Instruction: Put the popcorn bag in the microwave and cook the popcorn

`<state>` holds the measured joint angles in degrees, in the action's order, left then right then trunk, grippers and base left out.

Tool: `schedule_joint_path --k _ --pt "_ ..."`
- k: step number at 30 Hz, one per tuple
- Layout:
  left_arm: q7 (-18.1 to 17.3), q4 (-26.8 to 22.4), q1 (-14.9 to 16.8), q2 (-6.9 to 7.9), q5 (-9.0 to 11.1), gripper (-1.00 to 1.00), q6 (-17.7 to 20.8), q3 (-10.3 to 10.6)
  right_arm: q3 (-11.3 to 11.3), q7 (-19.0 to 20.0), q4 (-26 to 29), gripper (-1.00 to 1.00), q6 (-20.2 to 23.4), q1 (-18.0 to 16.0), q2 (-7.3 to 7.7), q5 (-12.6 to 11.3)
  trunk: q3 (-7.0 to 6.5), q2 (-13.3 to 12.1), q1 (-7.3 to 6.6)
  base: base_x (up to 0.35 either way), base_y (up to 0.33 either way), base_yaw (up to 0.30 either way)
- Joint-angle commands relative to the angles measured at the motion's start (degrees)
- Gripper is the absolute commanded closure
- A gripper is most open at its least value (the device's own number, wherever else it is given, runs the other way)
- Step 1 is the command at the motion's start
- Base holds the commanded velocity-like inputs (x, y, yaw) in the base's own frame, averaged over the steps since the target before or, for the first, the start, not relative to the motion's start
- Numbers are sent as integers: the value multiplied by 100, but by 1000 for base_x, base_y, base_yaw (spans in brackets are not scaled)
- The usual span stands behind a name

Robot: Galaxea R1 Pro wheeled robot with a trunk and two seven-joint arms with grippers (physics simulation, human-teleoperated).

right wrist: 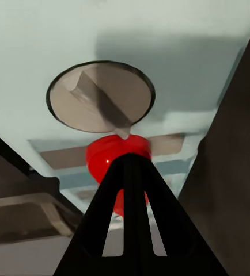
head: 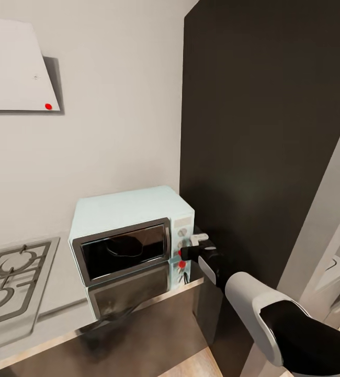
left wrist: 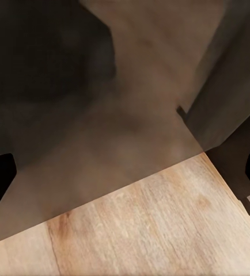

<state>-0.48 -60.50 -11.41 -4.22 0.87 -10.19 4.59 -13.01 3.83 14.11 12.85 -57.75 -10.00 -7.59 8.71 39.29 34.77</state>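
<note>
The pale mint-blue microwave (head: 131, 233) stands on the grey countertop (head: 60, 288) with its dark glass door closed. A dim rounded shape shows behind the glass; I cannot tell whether it is the popcorn bag. My right gripper (head: 184, 252) is shut, its tip against the white knob panel. In the right wrist view the closed fingers (right wrist: 128, 190) point at a red button (right wrist: 110, 158) just beside a round knob (right wrist: 99, 95). My left gripper (left wrist: 125, 184) is open with nothing between its fingers, hanging over the wooden floor (left wrist: 154, 230).
A gas hob (head: 8, 283) lies on the counter left of the microwave. A white range hood (head: 13, 68) hangs on the wall above it. A tall dark cabinet (head: 264, 131) rises right beside the microwave, close to my right arm.
</note>
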Motion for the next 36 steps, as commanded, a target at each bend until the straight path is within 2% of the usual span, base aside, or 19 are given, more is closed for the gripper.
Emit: schedule_joint_path --k 1,10,34,36 --pt "-5 -5 -1 0 8 -100 -10 -2 -27 -5 4 100 25 8 0 -59 8 7 2 0 0 0" --pt "-5 -5 -1 0 7 -100 -10 -2 -27 -5 4 100 17 53 0 -55 8 7 2 92 0 0" --pt "-5 -5 -1 0 9 -100 -10 -8 -27 -5 4 100 13 56 0 -51 8 7 2 2 0 0" --pt "-5 -5 -1 0 9 -100 -10 -10 -27 -5 4 100 -3 140 0 -50 8 7 2 0 0 0"
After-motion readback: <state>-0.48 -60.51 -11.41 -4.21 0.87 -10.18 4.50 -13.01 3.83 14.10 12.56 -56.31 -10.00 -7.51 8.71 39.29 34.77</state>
